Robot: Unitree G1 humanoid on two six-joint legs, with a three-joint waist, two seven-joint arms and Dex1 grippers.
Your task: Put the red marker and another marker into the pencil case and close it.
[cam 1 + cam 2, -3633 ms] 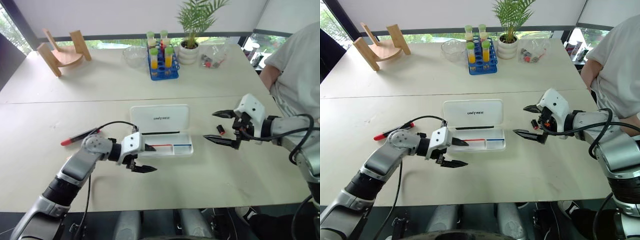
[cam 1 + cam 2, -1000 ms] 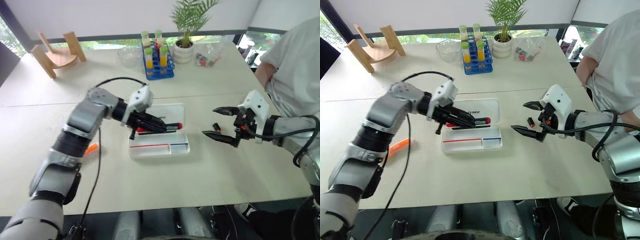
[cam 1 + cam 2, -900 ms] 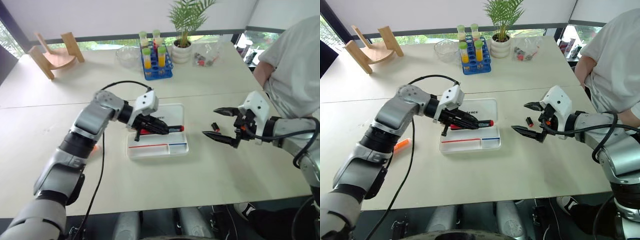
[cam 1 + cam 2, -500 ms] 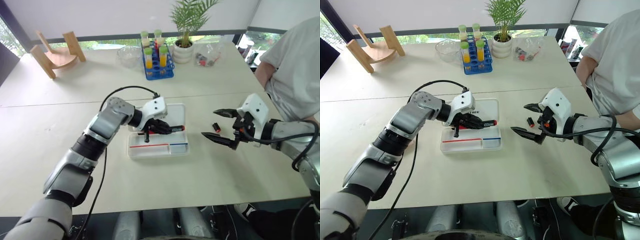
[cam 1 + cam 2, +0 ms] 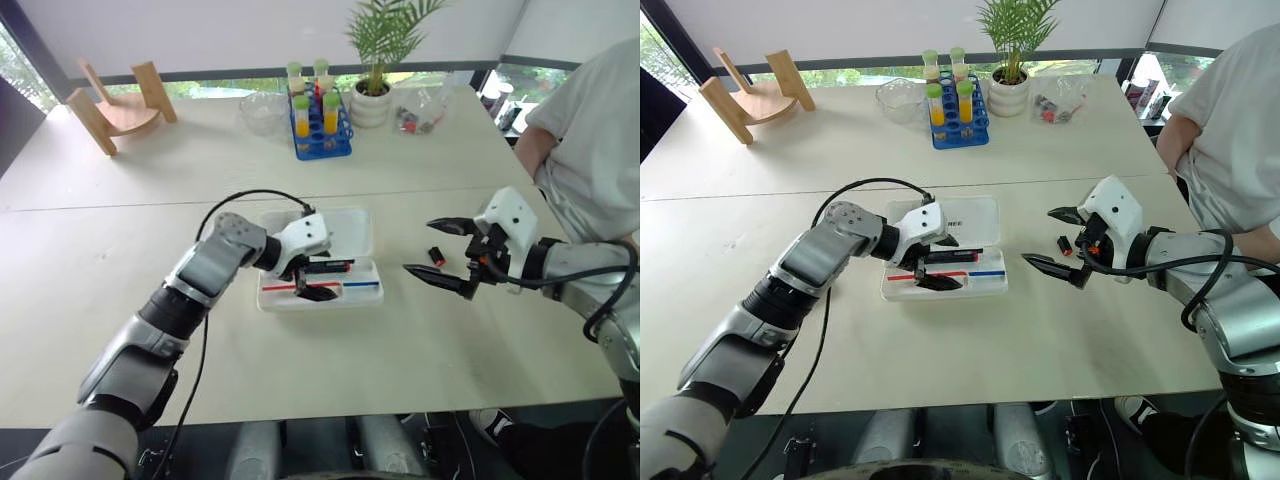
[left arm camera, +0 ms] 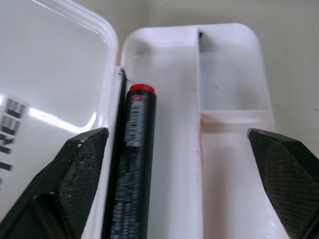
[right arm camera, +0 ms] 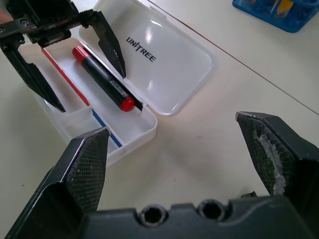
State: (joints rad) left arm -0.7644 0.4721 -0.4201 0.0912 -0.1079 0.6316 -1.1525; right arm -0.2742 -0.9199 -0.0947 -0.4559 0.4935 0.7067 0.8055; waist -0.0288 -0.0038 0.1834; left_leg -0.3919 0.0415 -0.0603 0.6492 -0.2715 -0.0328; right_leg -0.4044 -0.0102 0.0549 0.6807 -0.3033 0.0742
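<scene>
Right wrist view: pencil case [image 7: 164,64] lies flat w/ lid swung back toward 1 o'clock, so the tray is reachable from above. Left gripper [image 7: 67,64] straddles the tray, jaws spread wide, clamped on nothing. Red marker [image 7: 102,83] rests loose in the long compartment by the hinge, prob. just set down. Right gripper [image 5: 1058,240], at 3 o'clock of the case, hangs w/ jaws apart, empty, prob. waiting. Small dark item [image 5: 1064,245] between its jaws is too small to ID. Marker's cap end is cut off in left wrist view.
</scene>
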